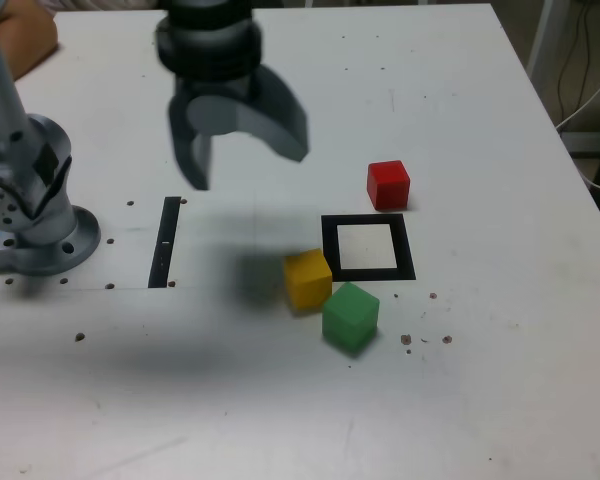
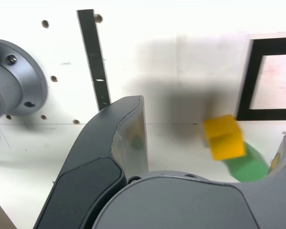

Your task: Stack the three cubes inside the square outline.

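Observation:
Three cubes lie on the white table (image 1: 460, 400). The red cube (image 1: 388, 185) sits just beyond the square outline (image 1: 329, 248), whose white inside holds nothing. The yellow cube (image 1: 307, 280) rests by the outline's near corner on the exterior view's left, and the green cube (image 1: 350, 317) lies close against it, nearer the camera. My gripper (image 1: 242, 150) hangs open and empty above the table, to the exterior view's left of the cubes. In the wrist view the yellow cube (image 2: 224, 138), green cube (image 2: 248, 167) and outline (image 2: 244, 76) show between the fingers of the gripper (image 2: 209, 124).
A narrow black strip (image 1: 166, 243) lies on the table near the arm's grey base (image 1: 40, 220). The strip (image 2: 94, 62) and base (image 2: 14, 78) also show in the wrist view. A person's arm (image 1: 20, 35) rests at the far corner. Cables hang beyond the table's edge (image 1: 590, 100).

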{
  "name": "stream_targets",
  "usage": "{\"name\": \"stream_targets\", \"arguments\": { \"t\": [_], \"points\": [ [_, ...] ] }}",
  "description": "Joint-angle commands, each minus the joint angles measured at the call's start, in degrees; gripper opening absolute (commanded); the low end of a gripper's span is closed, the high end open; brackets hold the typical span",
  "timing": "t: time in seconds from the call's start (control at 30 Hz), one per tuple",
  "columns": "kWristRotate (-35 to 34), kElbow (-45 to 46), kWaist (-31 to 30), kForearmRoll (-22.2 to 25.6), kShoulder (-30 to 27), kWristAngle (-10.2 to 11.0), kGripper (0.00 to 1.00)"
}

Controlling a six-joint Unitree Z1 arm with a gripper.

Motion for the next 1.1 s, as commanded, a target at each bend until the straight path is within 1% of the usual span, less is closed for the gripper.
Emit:
{"name": "stream_targets", "arguments": {
  "t": [0.0, 0.17, 0.33, 0.47, 0.77, 1.07],
  "points": [
    [0.1, -3.1, 0.5, 1.3, 1.6, -0.1, 0.98],
    [0.3, -9.7, 1.7, 3.0, 5.2, -0.4, 0.98],
    [0.3, -14.1, 3.0, 4.1, 8.4, -0.8, 0.98],
    [0.6, -17.2, 4.6, 5.7, 10.9, -0.6, 0.97],
    [3.4, -20.4, 8.6, 6.4, 15.0, 0.3, 0.97],
    [4.7, -23.8, 9.5, 6.6, 20.3, 1.0, 0.97]
  ]
}}
